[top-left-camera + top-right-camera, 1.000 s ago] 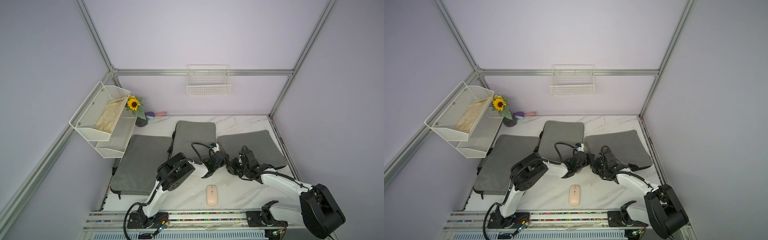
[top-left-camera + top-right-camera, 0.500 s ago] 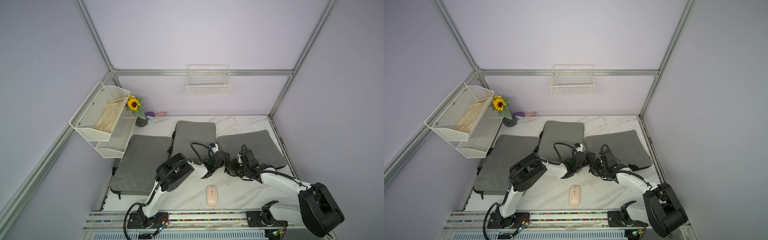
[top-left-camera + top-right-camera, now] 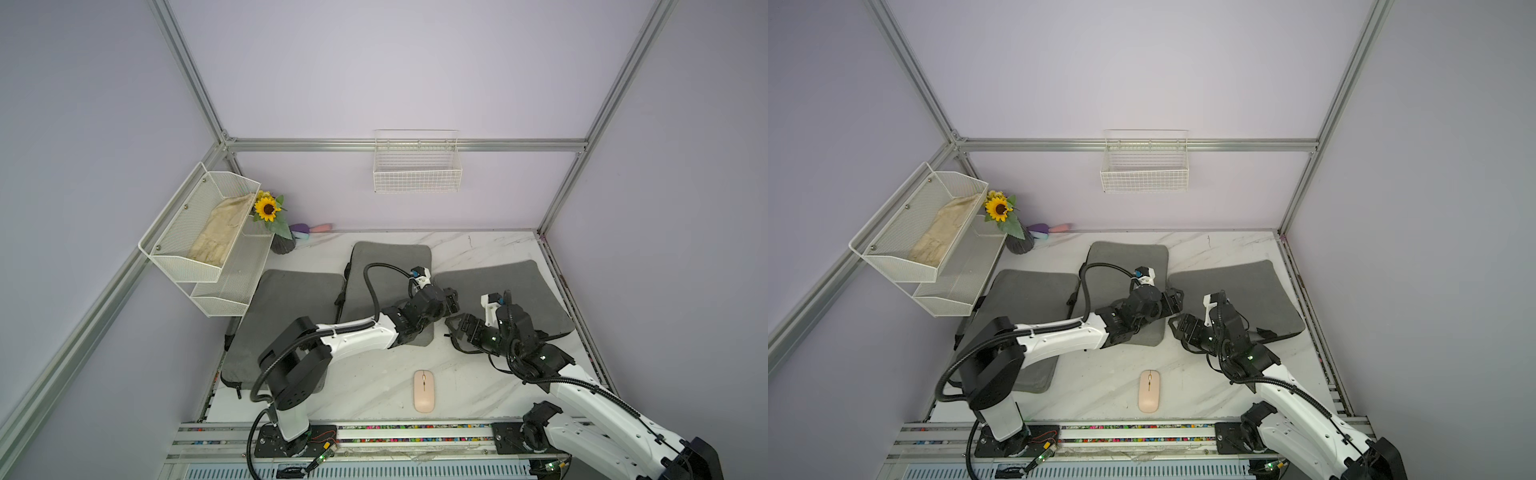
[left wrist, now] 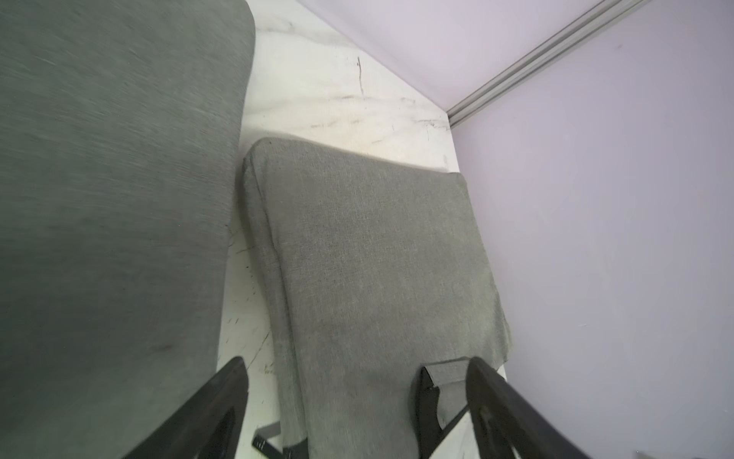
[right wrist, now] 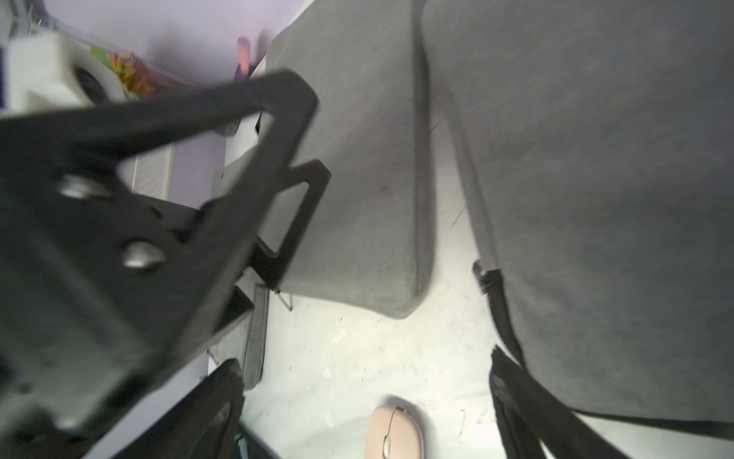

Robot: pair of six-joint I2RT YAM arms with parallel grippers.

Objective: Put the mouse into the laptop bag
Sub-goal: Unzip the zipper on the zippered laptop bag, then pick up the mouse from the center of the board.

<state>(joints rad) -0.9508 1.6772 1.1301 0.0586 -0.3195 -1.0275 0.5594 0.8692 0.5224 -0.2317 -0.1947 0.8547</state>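
The pale pink mouse [image 3: 424,390] [image 3: 1148,390] [image 5: 395,435] lies alone on the marble table near the front edge. Three grey laptop bags lie flat behind it: left [image 3: 286,324], middle [image 3: 390,270] [image 4: 111,198] [image 5: 357,179] and right [image 3: 503,291] [image 4: 377,258] [image 5: 595,198]. My left gripper [image 3: 452,300] [image 4: 355,363] hovers open over the right bag's near corner, holding nothing. My right gripper [image 3: 455,326] [image 5: 365,365] faces it, open and empty, above the bare strip between the middle and right bags. The mouse shows beyond its fingers.
A white mesh shelf [image 3: 199,232] with a cloth hangs on the left wall, beside a sunflower vase [image 3: 272,216]. A wire basket [image 3: 417,166] hangs on the back wall. Small pastel items [image 3: 311,227] lie at the back. A rail [image 3: 374,432] runs along the front edge.
Both grippers have gone from shut to open and drawn slightly apart between the middle and right bags. The mouse has not moved.
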